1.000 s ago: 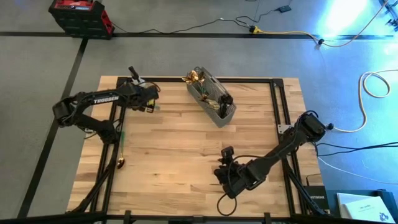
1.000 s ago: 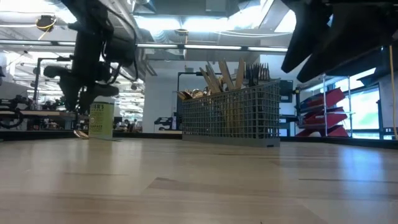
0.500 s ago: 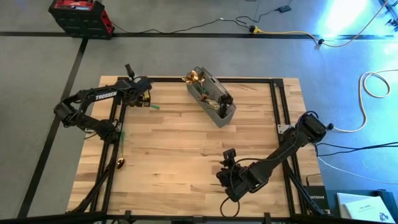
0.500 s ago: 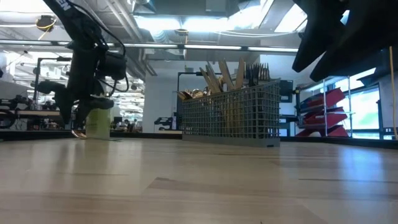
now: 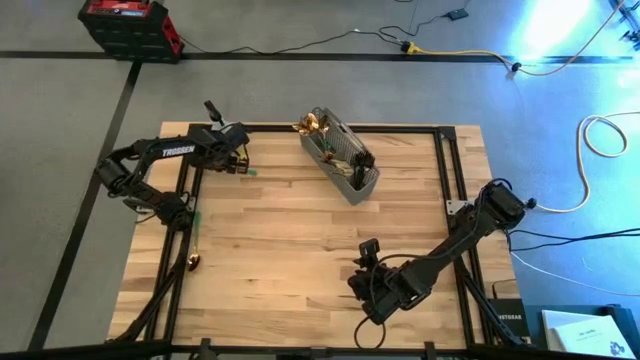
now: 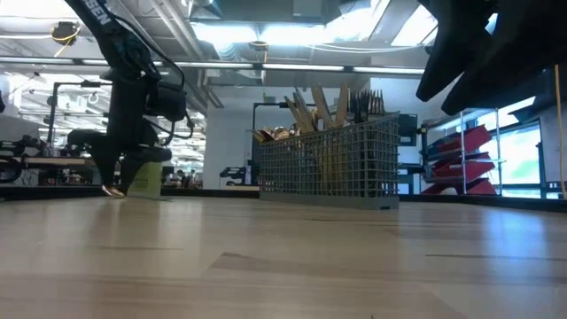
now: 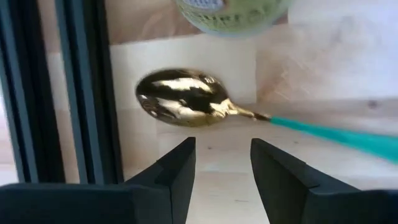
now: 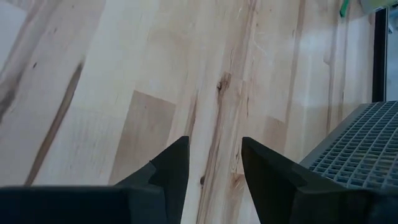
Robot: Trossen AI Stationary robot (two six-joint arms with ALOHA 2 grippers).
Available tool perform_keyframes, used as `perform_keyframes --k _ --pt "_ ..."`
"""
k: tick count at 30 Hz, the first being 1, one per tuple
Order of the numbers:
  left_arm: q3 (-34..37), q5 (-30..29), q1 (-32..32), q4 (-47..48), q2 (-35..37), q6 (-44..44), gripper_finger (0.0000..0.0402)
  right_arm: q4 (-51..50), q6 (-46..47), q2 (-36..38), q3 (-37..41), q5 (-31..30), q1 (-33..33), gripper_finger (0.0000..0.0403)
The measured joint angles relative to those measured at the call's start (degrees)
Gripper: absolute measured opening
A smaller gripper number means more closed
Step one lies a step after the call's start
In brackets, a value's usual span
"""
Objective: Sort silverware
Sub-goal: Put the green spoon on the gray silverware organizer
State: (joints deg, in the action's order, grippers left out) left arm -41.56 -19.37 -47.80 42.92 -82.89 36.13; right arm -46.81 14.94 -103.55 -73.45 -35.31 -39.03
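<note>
A gold spoon (image 7: 183,99) with a teal-green handle (image 7: 336,134) lies flat on the wood at the table's far left, beside a spray bottle (image 7: 230,9) of green liquid. My left gripper (image 7: 222,158) hangs open just short of the spoon's bowl, pointing steeply down, with nothing between its fingers; the high view shows the gripper (image 5: 238,163) by the handle (image 5: 248,172). The grey mesh caddy (image 5: 345,165) holds several upright pieces of silverware. My right gripper (image 5: 360,275) hovers open over bare wood at the near middle.
A second green-handled spoon (image 5: 196,240) lies along the table's left edge by the black frame rail (image 5: 180,200). The caddy (image 8: 354,162) stands ahead of my right gripper. Bare wood spreads across the table's middle (image 5: 290,230).
My left gripper has sunk toward the table beside the spray bottle and shifted slightly. Its fingers have stayed apart.
</note>
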Motion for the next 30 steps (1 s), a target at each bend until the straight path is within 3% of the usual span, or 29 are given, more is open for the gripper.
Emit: perform_keyframes --k 3,10,17,21,25,30 --pt "0.00 0.34 0.08 -0.92 0.00 -1.58 0.0139 0.00 0.00 0.00 0.00 0.00 0.00 0.0131" --pt "-0.01 10.21 3.55 2.31 0.00 -16.73 0.0139 0.14 0.00 0.00 0.00 0.10 0.00 0.0131" --pt "-0.29 -1.72 8.76 2.10 0.00 -34.02 0.0139 0.42 0.00 0.00 0.00 0.39 0.00 0.0131" --pt "-1.65 -3.47 11.90 2.14 0.00 -42.14 0.0139 0.48 0.24 0.00 0.00 0.42 0.00 0.0131" --pt "-1.89 -4.42 14.80 1.01 0.00 -55.60 0.0139 0.71 0.36 0.00 0.00 0.42 0.00 0.0131" --pt "-3.32 -9.30 17.49 5.12 0.00 -65.08 0.0139 0.92 0.46 0.00 0.00 0.44 0.00 0.0131"
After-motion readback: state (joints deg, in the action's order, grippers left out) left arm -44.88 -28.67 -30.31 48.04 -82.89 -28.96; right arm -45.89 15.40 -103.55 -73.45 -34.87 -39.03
